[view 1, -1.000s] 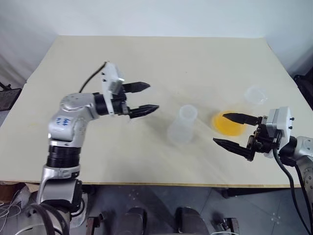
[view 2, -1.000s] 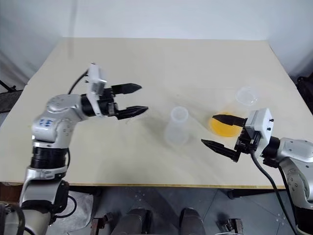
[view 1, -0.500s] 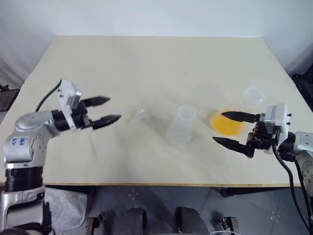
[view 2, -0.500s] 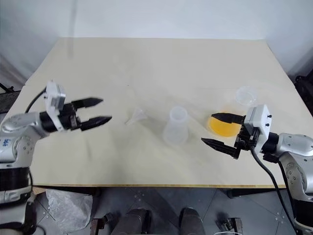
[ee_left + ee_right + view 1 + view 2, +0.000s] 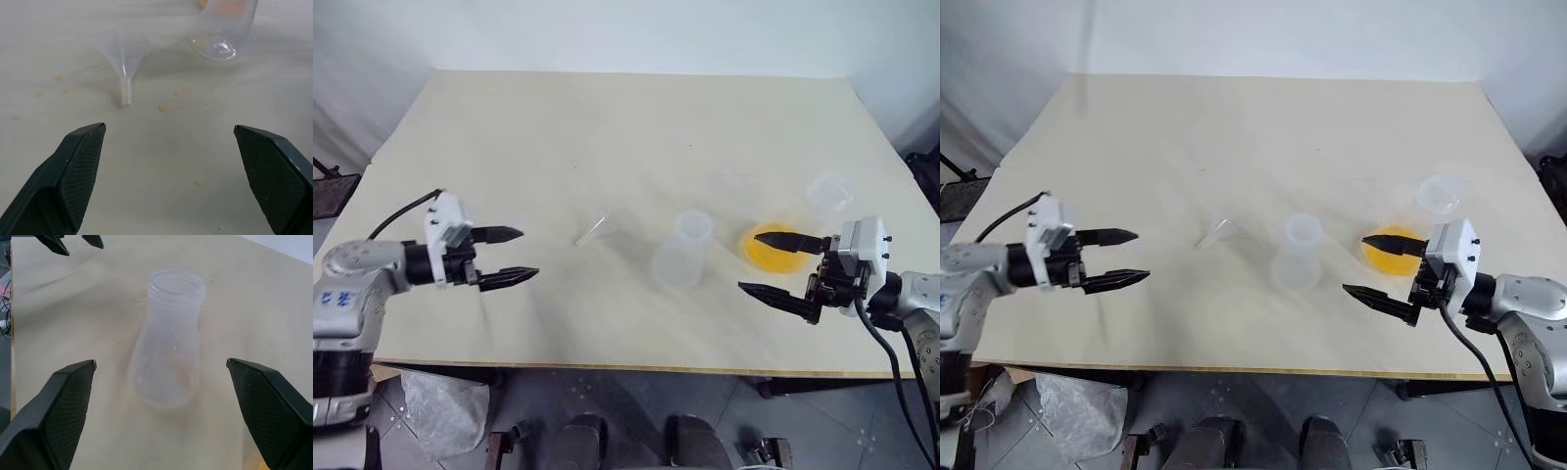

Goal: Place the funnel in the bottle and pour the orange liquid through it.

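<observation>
Nothing of the job is done yet, as far as I can judge. The funnel [image 5: 593,229] lies on its side on the table [image 5: 607,127], a little left of the frame's centre in the head view, touching nothing else. The empty bottle [image 5: 680,254] stands upright just right of centre, its neck open and bare. The orange liquid [image 5: 770,247] sits as a shallow layer in a second clear vessel further right, partly behind my right gripper [image 5: 780,263].

My left gripper [image 5: 512,257] hangs at the lower left of the frame with its jaws spread wide and nothing between them, pointing towards the funnel but well apart from it. In the left wrist view the funnel's stem points back at me between my two fingers. My right gripper is likewise wide and empty, hovering near the orange vessel and facing the bottle.

What is left, then, is everything: pick up the funnel, seat its stem in the bottle's neck, then lift the orange vessel and pour through.
</observation>
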`<state>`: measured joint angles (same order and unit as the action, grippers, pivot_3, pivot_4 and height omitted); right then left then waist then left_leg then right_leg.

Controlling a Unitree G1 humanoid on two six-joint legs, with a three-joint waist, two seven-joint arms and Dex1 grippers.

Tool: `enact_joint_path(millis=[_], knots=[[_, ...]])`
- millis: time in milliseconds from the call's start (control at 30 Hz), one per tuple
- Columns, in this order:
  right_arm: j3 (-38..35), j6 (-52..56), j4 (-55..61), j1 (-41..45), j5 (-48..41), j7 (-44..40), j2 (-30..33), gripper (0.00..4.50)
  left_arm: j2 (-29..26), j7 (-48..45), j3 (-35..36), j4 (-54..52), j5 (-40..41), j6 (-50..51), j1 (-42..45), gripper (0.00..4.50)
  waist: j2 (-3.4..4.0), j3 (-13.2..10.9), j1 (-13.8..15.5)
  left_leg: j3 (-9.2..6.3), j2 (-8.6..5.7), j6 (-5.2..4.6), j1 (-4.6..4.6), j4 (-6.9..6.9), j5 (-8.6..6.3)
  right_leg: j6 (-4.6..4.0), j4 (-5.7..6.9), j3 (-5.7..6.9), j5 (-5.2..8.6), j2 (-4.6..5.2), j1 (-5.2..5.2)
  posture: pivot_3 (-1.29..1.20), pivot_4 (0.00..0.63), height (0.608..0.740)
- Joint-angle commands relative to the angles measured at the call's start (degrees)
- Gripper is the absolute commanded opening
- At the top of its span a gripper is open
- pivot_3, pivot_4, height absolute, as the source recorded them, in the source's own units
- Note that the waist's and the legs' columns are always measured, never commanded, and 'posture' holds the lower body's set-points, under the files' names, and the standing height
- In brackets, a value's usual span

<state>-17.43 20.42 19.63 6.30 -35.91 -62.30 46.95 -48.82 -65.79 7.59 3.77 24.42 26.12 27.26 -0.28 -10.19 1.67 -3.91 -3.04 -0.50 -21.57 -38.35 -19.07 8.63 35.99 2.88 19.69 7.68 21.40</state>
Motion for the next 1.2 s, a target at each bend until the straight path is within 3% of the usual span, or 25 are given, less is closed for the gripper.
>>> enact_joint_path(millis=[33,200,633,1000,1200], knots=[[-3.24,2.25,8.04,-4.1,-2.65,2.71,0.33,4.5,0.96,0.29,-4.94,4.02,-4.08,-1.11,5.98,4.47,0.0,0.0,-0.24,-0.01,-0.02,0.0,0.01,0.04,0.0,0.0,0.02,0.0,0.0,0.0,0.0,0.0,0.15,0.74],[-4.52,4.34,17.77,-9.9,-5.26,7.61,-1.14,4.5,3.7,-0.52,-12.09,12.09,-8.67,1.67,16.0,4.47,-0.02,-0.01,-0.61,0.07,-0.09,-0.01,0.0,0.12,-0.01,0.0,0.08,0.03,0.0,-0.02,0.07,0.0,0.15,0.74],[-0.12,5.97,25.38,-9.83,-6.01,14.7,-2.23,4.5,11.34,-1.51,-27.5,31.04,-25.08,-0.49,33.78,4.47,-0.1,-0.06,-0.36,0.1,-0.2,-0.02,-0.01,-0.02,0.0,0.01,0.15,0.01,0.0,-0.07,0.07,0.0,0.15,0.74],[2.15,6.81,28.61,-11.95,-7.82,19.59,-4.54,4.5,18.25,-0.21,-28.55,43.21,-30.72,-4.59,39.8,4.47,-0.21,-0.12,-0.35,0.09,-0.2,-0.02,-0.02,-0.07,0.0,0.01,0.2,0.04,0.0,-0.06,0.08,0.0,0.15,0.74],[-0.63,7.61,28.85,-14.36,-11.78,23.55,-6.7,4.5,21.23,1.64,-28.37,49.79,-33.07,-7.26,42.32,4.47,-0.22,-0.13,-0.34,0.07,-0.24,-0.02,-0.02,-0.09,0.0,0.01,0.27,0.07,0.0,-0.06,0.09,0.0,0.15,0.74]])
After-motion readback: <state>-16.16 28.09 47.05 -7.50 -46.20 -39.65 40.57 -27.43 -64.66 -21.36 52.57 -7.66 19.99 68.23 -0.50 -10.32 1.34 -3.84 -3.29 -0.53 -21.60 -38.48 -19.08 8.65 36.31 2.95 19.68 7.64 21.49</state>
